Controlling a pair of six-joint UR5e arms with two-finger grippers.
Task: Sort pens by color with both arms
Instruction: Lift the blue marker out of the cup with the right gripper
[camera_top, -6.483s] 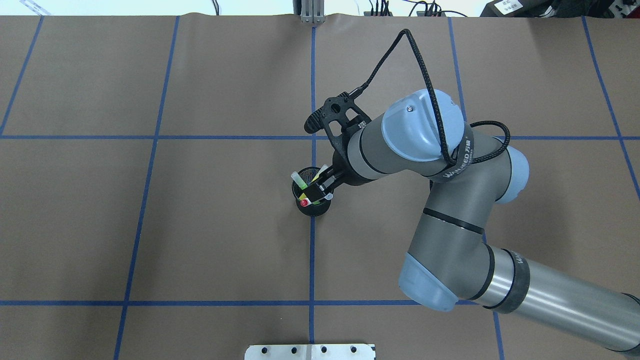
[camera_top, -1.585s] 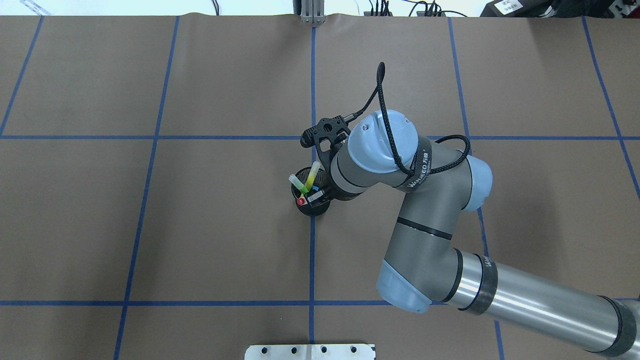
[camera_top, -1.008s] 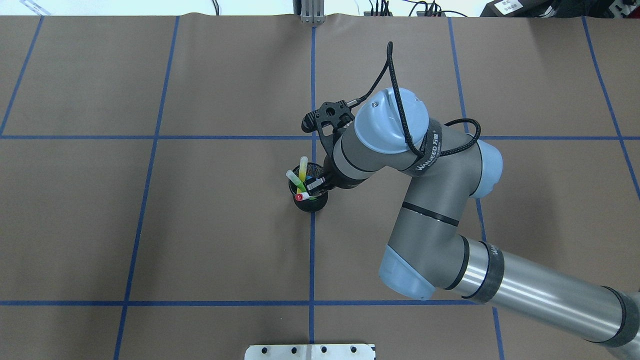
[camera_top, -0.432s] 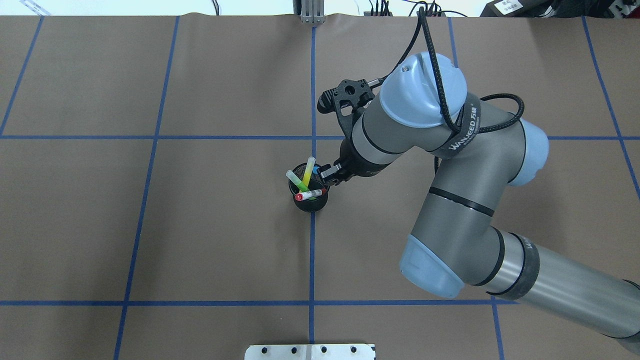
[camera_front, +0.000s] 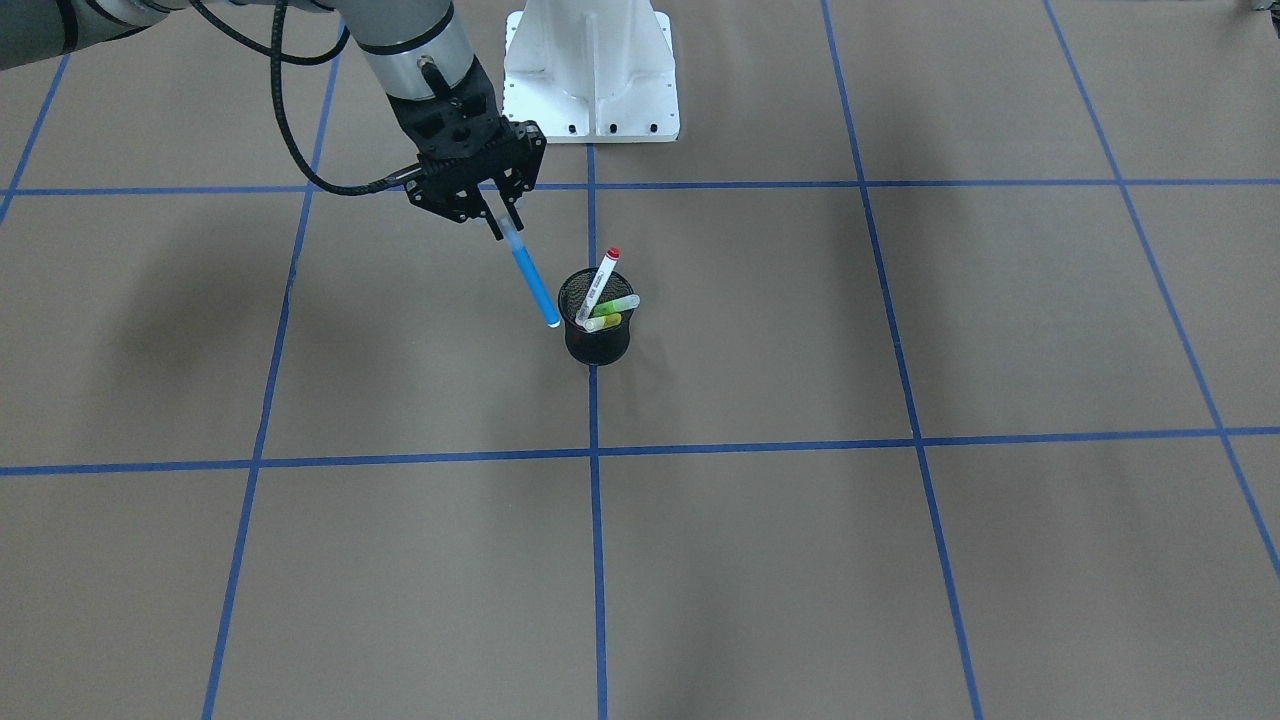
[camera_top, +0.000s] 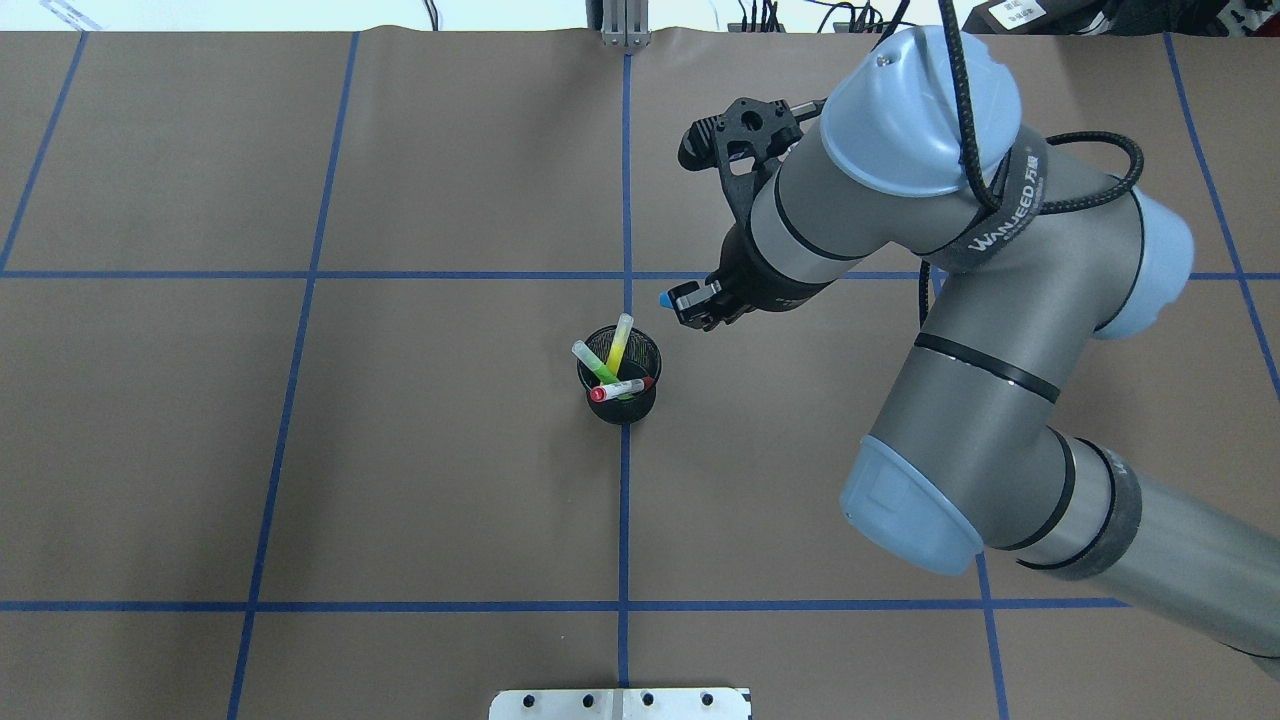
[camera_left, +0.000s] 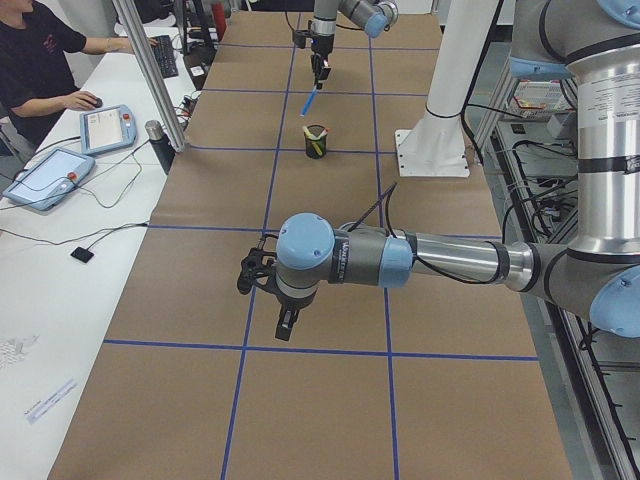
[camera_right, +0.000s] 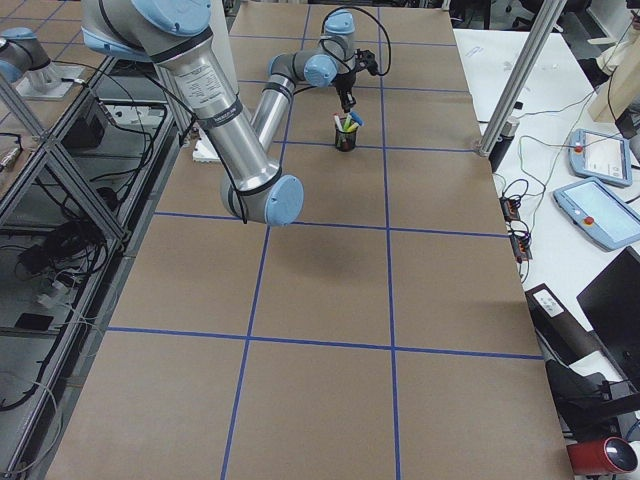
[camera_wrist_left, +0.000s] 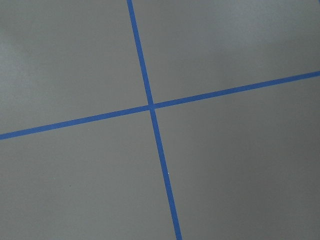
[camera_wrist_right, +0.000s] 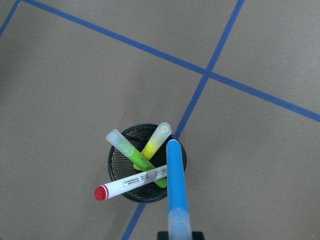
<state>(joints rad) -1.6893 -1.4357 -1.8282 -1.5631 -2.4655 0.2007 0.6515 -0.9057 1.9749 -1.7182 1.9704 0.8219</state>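
A black mesh cup (camera_top: 622, 405) stands on a blue tape line and holds three pens. They are a white pen with a red cap (camera_top: 620, 388), a lime green one (camera_top: 592, 362) and a yellow one (camera_top: 620, 340). My right gripper (camera_front: 498, 222) is shut on the blue pen (camera_front: 530, 280) by its clear cap end. It holds the pen tilted in the air, clear of the cup (camera_front: 597, 340) and beside it. The right wrist view shows the blue pen (camera_wrist_right: 176, 185) over the cup's rim (camera_wrist_right: 120, 165). My left gripper (camera_left: 285, 322) hangs over bare table far from the cup; I cannot tell if it is open.
The brown table cover carries a grid of blue tape lines. The white pedestal (camera_front: 590, 60) stands behind the cup on the robot's side. An aluminium post (camera_left: 150, 80) and operator tablets (camera_left: 105, 125) line the far edge.
My right gripper has risen and moved away from the cup toward the far right, drawing the blue pen out of it. The three other pens stay in the cup.
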